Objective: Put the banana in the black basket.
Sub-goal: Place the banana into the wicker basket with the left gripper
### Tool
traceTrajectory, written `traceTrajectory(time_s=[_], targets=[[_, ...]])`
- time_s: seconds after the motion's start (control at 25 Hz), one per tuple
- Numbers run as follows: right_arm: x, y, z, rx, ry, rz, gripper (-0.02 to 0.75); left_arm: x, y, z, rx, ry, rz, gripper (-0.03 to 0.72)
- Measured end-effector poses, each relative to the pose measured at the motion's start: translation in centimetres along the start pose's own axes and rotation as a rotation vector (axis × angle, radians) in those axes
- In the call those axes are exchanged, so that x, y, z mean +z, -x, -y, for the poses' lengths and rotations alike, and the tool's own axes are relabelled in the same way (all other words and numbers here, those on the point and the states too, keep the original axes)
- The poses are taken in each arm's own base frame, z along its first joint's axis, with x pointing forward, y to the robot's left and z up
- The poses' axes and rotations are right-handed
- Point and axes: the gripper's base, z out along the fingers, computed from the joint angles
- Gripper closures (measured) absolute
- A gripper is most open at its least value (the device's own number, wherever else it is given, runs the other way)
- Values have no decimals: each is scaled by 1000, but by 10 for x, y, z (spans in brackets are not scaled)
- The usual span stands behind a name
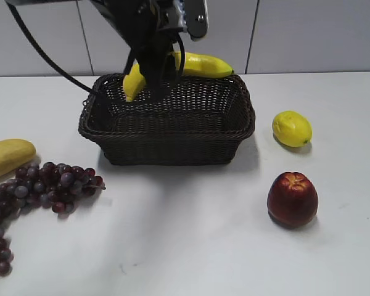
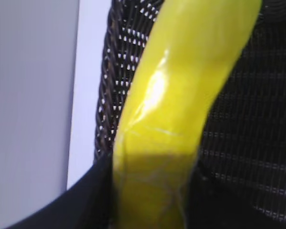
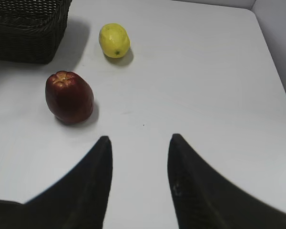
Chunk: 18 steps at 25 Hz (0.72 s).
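Note:
The bright-yellow banana (image 1: 203, 65) hangs over the back of the black basket (image 1: 172, 145), held level with its rim. My left gripper (image 1: 157, 77) is shut on the banana's middle; its dark fingers hide part of it. In the left wrist view the banana (image 2: 176, 95) fills the frame between the jaws, with the basket's weave (image 2: 257, 143) below. My right gripper (image 3: 139, 143) is open and empty above bare table, out of the exterior view.
A lemon (image 1: 291, 128) and a red apple (image 1: 292, 198) lie right of the basket; both show in the right wrist view, lemon (image 3: 114, 40), apple (image 3: 69, 97). Purple grapes (image 1: 37, 188) and a pale-yellow oblong fruit (image 1: 7, 156) lie at left.

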Motion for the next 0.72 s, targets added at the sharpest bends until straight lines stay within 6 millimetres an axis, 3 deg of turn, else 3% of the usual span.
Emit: traceTrajectory(time_s=[0.2, 0.36, 0.56, 0.72], targets=[[0, 0, 0, 0, 0, 0, 437, 27, -8, 11, -1, -64, -44, 279], [0, 0, 0, 0, 0, 1, 437, 28, -8, 12, -2, -68, -46, 273], [0, 0, 0, 0, 0, 1, 437, 28, -8, 12, -11, -70, -45, 76], [0, 0, 0, 0, 0, 1, 437, 17, -5, 8, -52, -58, -30, 56]])
